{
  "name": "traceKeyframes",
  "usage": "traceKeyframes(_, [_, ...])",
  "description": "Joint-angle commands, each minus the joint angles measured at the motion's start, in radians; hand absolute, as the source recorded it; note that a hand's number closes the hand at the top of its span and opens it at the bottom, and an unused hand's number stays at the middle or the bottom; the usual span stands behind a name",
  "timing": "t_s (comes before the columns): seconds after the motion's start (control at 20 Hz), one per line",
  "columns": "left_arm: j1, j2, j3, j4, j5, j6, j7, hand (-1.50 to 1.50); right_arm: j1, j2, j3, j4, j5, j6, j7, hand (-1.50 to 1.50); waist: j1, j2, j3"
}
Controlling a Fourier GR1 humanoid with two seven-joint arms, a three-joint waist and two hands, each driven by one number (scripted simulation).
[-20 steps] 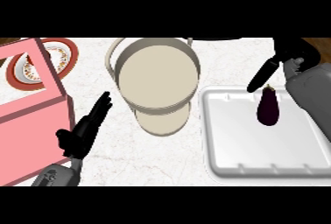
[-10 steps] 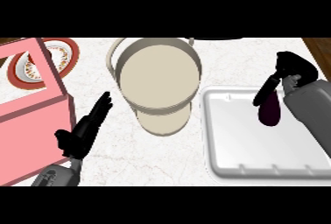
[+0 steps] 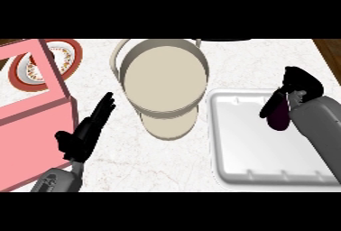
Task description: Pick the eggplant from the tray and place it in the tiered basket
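A dark purple eggplant [image 3: 279,118] lies at the right side of the white tray [image 3: 248,149]. My right hand [image 3: 297,81] comes over it from the right, its fingers and thumb curled round the eggplant's upper end; the grey forearm hides the tray's right rim. I cannot tell whether the eggplant still touches the tray. The beige tiered basket [image 3: 163,83] stands left of the tray, its smaller lower tier showing beneath the wide upper one. At lower left, well away from the tray, my left hand [image 3: 85,134] rests open with straight fingers pointing up and right.
A pink rack [image 3: 33,113] fills the left edge, with red-rimmed plates [image 3: 65,53] behind it. The marble counter runs between the rack, basket and tray. A brown counter edge [image 3: 331,49] shows at the top right.
My right hand has come down from the far right onto the eggplant, and its fingers have curled round it. The eggplant has barely shifted. The left hand has stayed still.
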Motion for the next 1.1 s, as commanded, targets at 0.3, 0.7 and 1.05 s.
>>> traceKeyframes(0.3, [0.048,-0.014,0.022,-0.014,-0.030,-0.031,-0.022,0.00,0.085,0.056,-0.084,0.043,0.081,-0.029,0.067,-1.50,0.004,0.002,0.000])
traceKeyframes(0.7, [0.060,-0.048,0.033,-0.035,-0.073,-0.044,-0.010,0.00,0.079,0.137,-0.138,0.122,0.159,-0.014,0.015,-1.50,0.008,0.003,0.000])
traceKeyframes(1.05, [0.024,-0.045,0.075,-0.032,-0.079,-0.069,0.010,0.00,0.090,0.163,-0.182,0.123,0.231,-0.149,-0.169,1.50,0.010,0.003,0.001])
